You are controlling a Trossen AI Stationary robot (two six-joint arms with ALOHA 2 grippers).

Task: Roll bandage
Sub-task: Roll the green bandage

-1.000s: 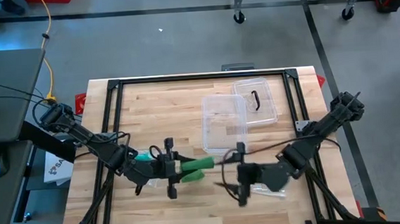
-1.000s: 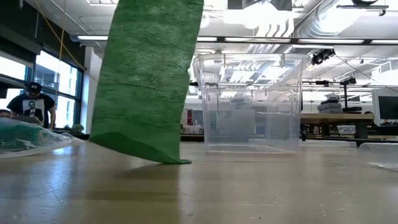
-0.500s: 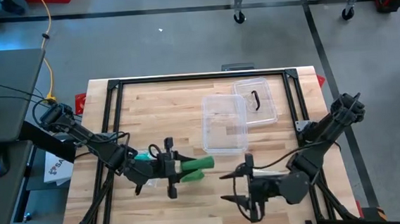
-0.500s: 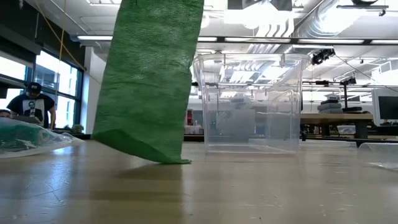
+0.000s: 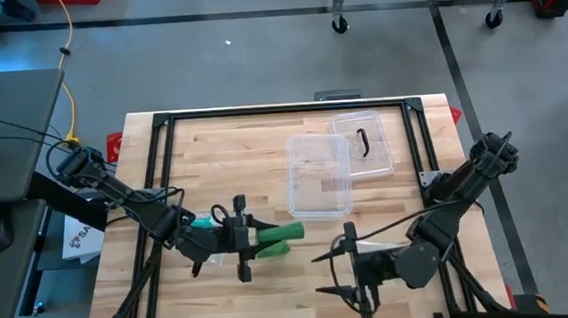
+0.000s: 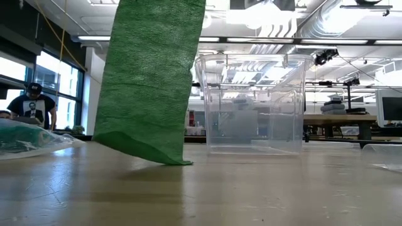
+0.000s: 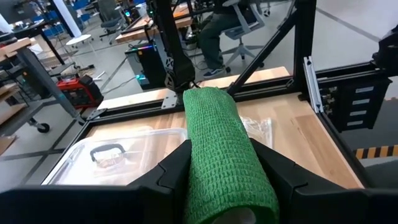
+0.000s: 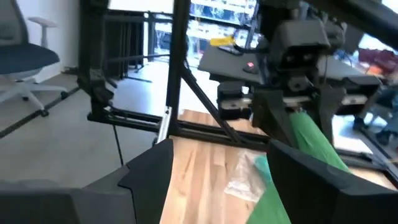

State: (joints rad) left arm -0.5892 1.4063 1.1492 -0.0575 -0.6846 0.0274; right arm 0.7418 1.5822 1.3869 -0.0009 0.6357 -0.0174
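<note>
The green bandage (image 7: 224, 149) is partly rolled, and my left gripper (image 5: 259, 238) is shut on the roll above the table's near middle. A loose strip of it (image 6: 151, 81) hangs down, with its lower end (image 6: 157, 154) resting on the wood. To the right and nearer the front edge, my right gripper (image 5: 350, 272) stands open with nothing between its fingers, pointing toward the left gripper. The right wrist view shows the bandage (image 8: 311, 140) ahead of it. My left gripper pinches the bandage roll by its two sides (image 7: 196, 177) between its two fingers. The fingers come in about level from the table's left and lie along the roll. The roll's free end (image 7: 208, 99) sticks out past the fingertips, and the strip hangs slack to the table.
A clear plastic bin (image 5: 317, 177) stands behind the grippers, with its lid (image 5: 365, 143) at its right rear. A crumpled clear wrapper (image 7: 258, 127) lies on the wood beyond the roll. Black frame rails (image 5: 281, 110) border the table.
My right gripper has drawn back from the bandage toward the table's near edge, staying open. The left gripper and the roll have kept still, and the strip hangs as before.
</note>
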